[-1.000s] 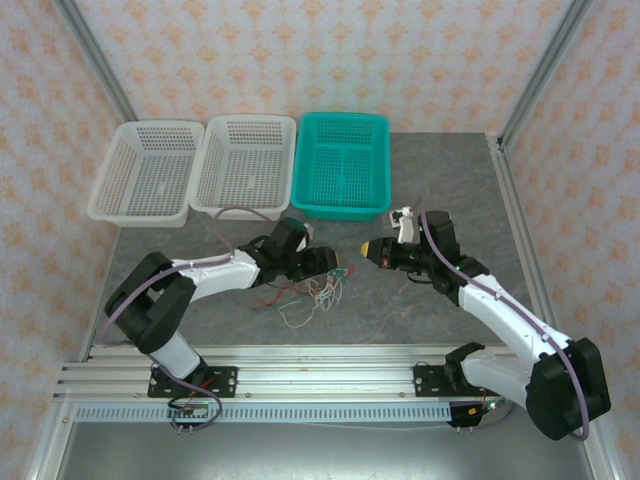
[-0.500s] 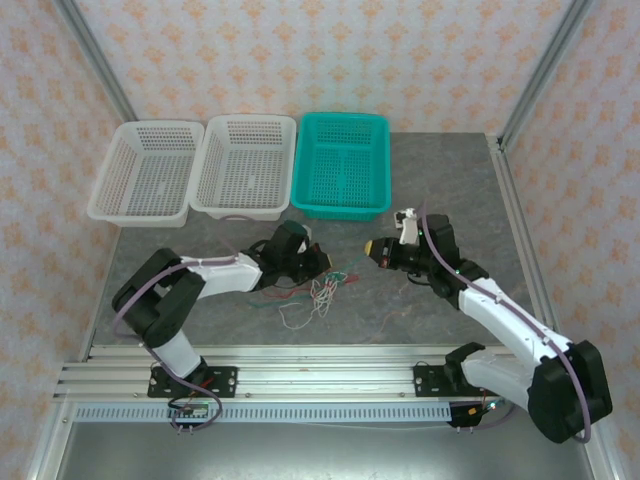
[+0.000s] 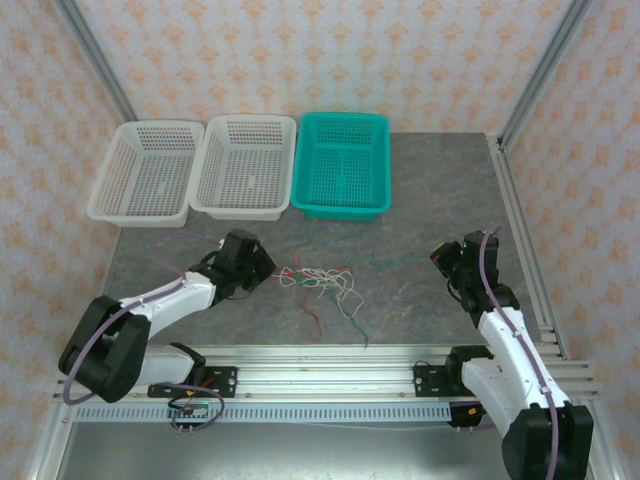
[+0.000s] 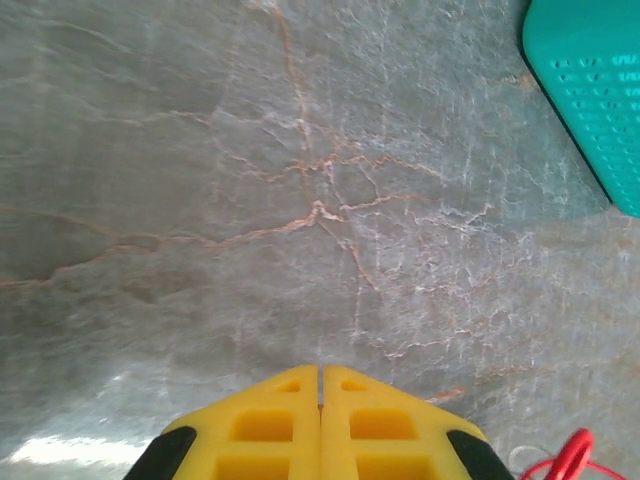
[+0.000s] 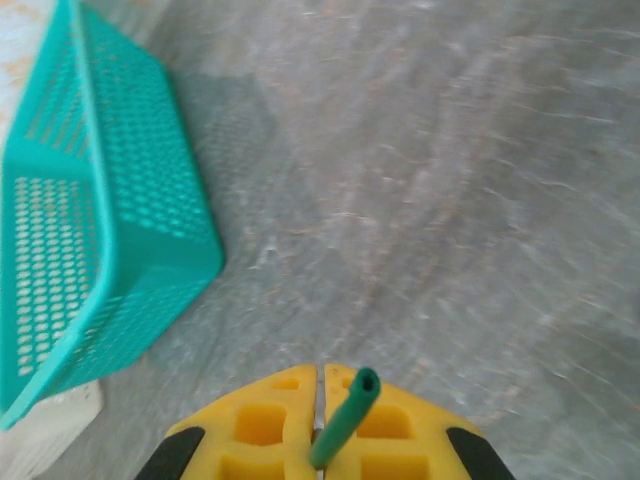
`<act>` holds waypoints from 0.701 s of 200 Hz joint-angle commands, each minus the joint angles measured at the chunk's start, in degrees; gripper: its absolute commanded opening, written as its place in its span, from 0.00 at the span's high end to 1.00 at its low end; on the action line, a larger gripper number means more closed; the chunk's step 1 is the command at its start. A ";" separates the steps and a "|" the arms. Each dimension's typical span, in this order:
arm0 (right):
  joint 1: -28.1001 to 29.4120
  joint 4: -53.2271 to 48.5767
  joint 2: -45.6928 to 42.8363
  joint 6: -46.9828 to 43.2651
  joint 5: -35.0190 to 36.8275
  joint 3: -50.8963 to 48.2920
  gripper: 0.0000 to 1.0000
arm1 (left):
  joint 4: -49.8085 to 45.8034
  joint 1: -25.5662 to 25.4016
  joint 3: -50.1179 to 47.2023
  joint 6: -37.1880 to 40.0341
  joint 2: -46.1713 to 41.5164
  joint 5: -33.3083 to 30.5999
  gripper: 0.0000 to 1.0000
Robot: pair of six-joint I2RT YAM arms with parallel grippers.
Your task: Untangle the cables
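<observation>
Bench: a grey stone-look top, mottled, with thin rust-coloured veins that show in the left wrist view. An aluminium rail runs along its 6 o'clock edge.
Room: the walls carry pale wallpaper with an orange floral motif. A slanted metal frame post stands at each back corner.
Baskets: the left white basket, right white basket and teal basket stand side by side along the 12 o'clock edge, the white pair toward 11 o'clock.
Cables: a loose tangle of red, whitish and green wires lies on the bench near its middle, well apart from the baskets.
Left fingers: at 9 o'clock of the tangle, with the yellow pads pressed together. A red cable loops just beside them; whether it is pinched cannot be told.
Right fingers: at 3 o'clock of the tangle, closed on the green cable, whose cut end pokes out between the pads.
</observation>
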 commanded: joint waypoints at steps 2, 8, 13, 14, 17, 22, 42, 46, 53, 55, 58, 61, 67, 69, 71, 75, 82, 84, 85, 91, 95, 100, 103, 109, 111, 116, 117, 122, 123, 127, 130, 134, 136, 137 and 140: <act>-2.47 -3.89 -0.69 5.05 5.57 0.78 1.00 | -7.02 0.58 -1.21 1.98 -3.23 -8.07 1.00; -2.95 -4.10 -0.90 5.85 6.22 0.88 1.00 | -7.71 0.74 -1.55 1.66 -3.89 -9.19 1.00; -3.47 -4.17 -1.18 6.51 6.55 0.96 1.00 | -8.26 0.92 -1.88 1.48 -4.56 -10.17 1.00; -3.59 -4.19 -1.26 6.62 6.64 1.01 1.00 | -8.40 0.97 -1.91 1.39 -4.67 -10.33 1.00; -3.84 -4.33 -1.40 7.04 6.99 1.05 1.00 | -8.83 1.16 -2.06 1.32 -5.05 -10.85 1.00; -4.32 -4.48 -1.66 7.67 7.38 1.13 1.00 | -9.78 1.50 -2.18 1.13 -5.54 -11.65 1.00; -6.31 -5.11 -3.04 9.65 9.16 1.81 1.00 | -13.51 2.73 -2.37 1.03 -7.54 -15.00 1.00; -6.68 -5.19 -3.21 9.98 9.40 1.97 1.00 | -14.05 3.00 -2.44 1.03 -7.85 -15.52 1.00; -7.19 -5.04 -3.61 10.53 9.78 2.17 1.00 | -15.18 3.32 -2.50 1.03 -8.42 -16.36 1.00; -7.29 -4.95 -3.75 10.71 9.85 2.19 1.00 | -15.46 3.45 -2.50 1.03 -8.51 -16.61 1.00; -7.49 -4.66 -3.95 11.03 10.02 2.24 1.00 | -16.09 3.55 -2.46 0.99 -8.73 -17.07 1.00; -7.57 -4.30 -4.23 11.30 10.14 2.20 1.00 | -16.69 3.63 -2.39 0.95 -8.88 -17.44 1.00; -7.69 -3.30 -4.69 11.81 10.24 2.11 1.00 | -17.42 3.88 -2.36 1.09 -9.30 -18.19 1.00; -7.68 -2.91 -4.85 12.02 10.18 2.13 1.00 | -17.62 3.87 -2.31 1.18 -9.37 -18.34 1.00; -7.63 -2.62 -4.91 12.14 10.17 2.11 1.00 | -17.74 3.96 -2.29 1.26 -9.52 -18.51 1.00; -7.66 -2.01 -5.09 12.44 9.99 2.11 1.00 | -17.86 4.15 -2.29 1.55 -9.73 -18.64 1.00; -7.67 -0.43 -4.88 12.61 9.28 2.27 1.00 | -17.72 4.20 -2.29 2.04 -9.95 -18.57 1.00; -7.61 0.05 -4.72 12.57 8.91 2.28 1.00 | -17.72 4.24 -2.27 2.12 -9.95 -18.50 1.00; -7.64 0.29 -4.65 12.55 8.70 2.33 1.00 | -17.66 4.22 -2.23 2.14 -10.00 -18.49 1.00; -7.67 1.17 -3.93 12.55 7.36 2.64 1.00 | -17.54 4.20 -2.13 2.36 -10.03 -18.29 1.00; -7.66 1.96 -3.41 12.46 6.35 2.78 1.00 | -16.90 4.26 -2.11 2.79 -9.89 -17.79 1.00; -7.60 3.76 -2.71 12.03 4.31 2.77 1.00 | -15.33 4.25 -2.26 3.91 -9.82 -16.44 1.00; -7.65 5.70 -2.21 11.48 2.62 2.62 1.00 | -13.77 4.27 -2.39 4.78 -9.66 -15.15 1.00; -7.44 9.72 -1.03 10.68 -1.93 2.18 1.00 | -10.39 4.20 -2.68 6.33 -9.31 -12.46 1.00; -7.33 11.31 -0.60 10.57 -3.08 2.10 1.00 | -9.62 4.17 -2.67 6.66 -9.09 -11.53 1.00; -6.76 14.04 0.55 10.40 -6.84 1.89 1.00 | -7.73 4.13 -2.60 7.28 -8.61 -9.78 1.00; -6.60 14.58 0.80 10.41 -7.48 1.87 1.00 | -7.44 4.07 -2.58 7.40 -8.58 -9.52 1.00; -5.54 16.31 1.95 10.31 -9.82 1.97 1.00 | -5.93 3.89 -2.43 7.81 -8.03 -8.20 1.00; -5.33 16.55 2.11 10.23 -10.15 2.00 1.00 | -5.70 3.87 -2.40 7.85 -7.93 -7.93 1.00; -4.42 16.86 2.92 9.77 -11.14 2.45 1.00 | -4.79 3.72 -2.16 8.37 -7.45 -7.00 1.00; -3.56 16.82 3.52 9.23 -11.78 2.78 1.00 | -4.23 3.61 -1.93 8.75 -7.15 -6.43 1.00; -2.64 16.61 4.13 8.53 -12.20 3.24 1.00 | -3.79 3.50 -1.54 9.21 -6.71 -5.95 1.00; -2.13 16.37 4.34 8.21 -12.24 3.40 1.00 | -3.82 3.38 -1.31 9.43 -6.53 -5.79 1.00; -2.00 16.27 4.49 8.04 -12.24 3.55 1.00 | -3.86 3.35 -1.23 9.53 -6.44 -5.76 1.00; -1.40 15.90 4.77 7.65 -12.29 3.86 1.00 | -3.93 3.30 -0.82 9.82 -6.17 -5.70 0.98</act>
